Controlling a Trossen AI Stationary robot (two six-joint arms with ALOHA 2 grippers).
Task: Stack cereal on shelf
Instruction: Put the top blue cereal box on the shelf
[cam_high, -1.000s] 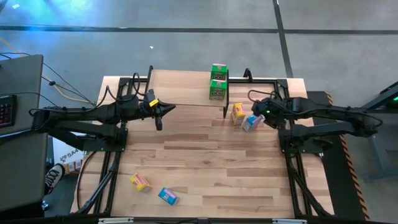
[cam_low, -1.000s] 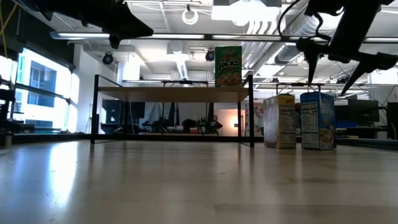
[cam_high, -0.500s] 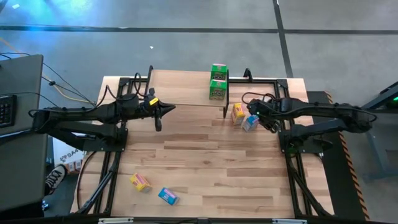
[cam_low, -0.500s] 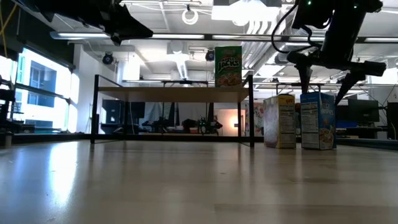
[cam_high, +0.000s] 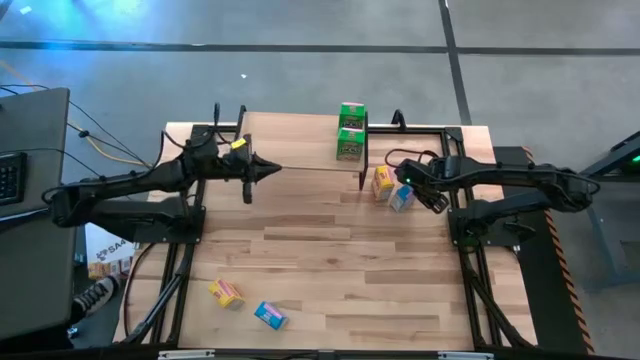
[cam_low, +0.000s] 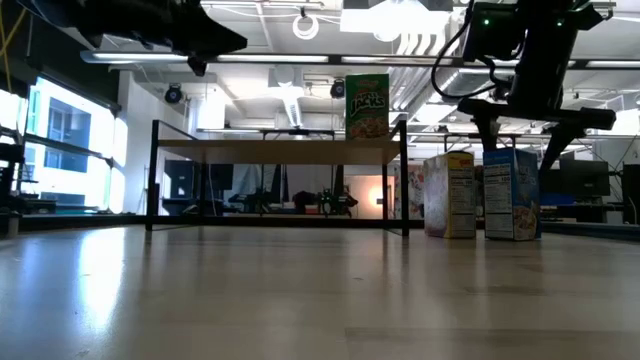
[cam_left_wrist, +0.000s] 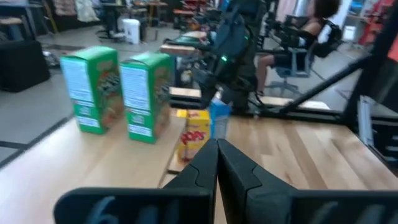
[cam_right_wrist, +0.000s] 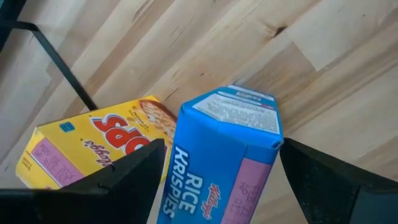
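Note:
Two green cereal boxes (cam_high: 350, 130) stand upright on the shelf (cam_high: 290, 140) at its right end. Beside the shelf, a yellow box (cam_high: 382, 181) and a blue box (cam_high: 400, 198) stand upright on the table. My right gripper (cam_right_wrist: 222, 148) is open and points steeply down over the blue box (cam_right_wrist: 217, 162), one finger on either side of its top, with no touch showing. My left gripper (cam_high: 268, 170) is shut and empty, held high and level above the shelf's near edge. Another yellow box (cam_high: 226, 292) and another blue box (cam_high: 270, 315) lie near the table's front.
The yellow box (cam_right_wrist: 93, 146) stands close against the blue one, next to one right finger (cam_right_wrist: 134, 171). The shelf's black leg (cam_right_wrist: 62, 62) is just beyond. The middle of the wooden table (cam_high: 330, 250) is bare. Beyond the table's right end a person sits in a chair (cam_left_wrist: 305, 37).
My right gripper has come down and toward the table's left, from beside the blue box to over it, rolling a little and staying open. My left arm has swung slightly toward the far edge, its gripper shut. No box has moved.

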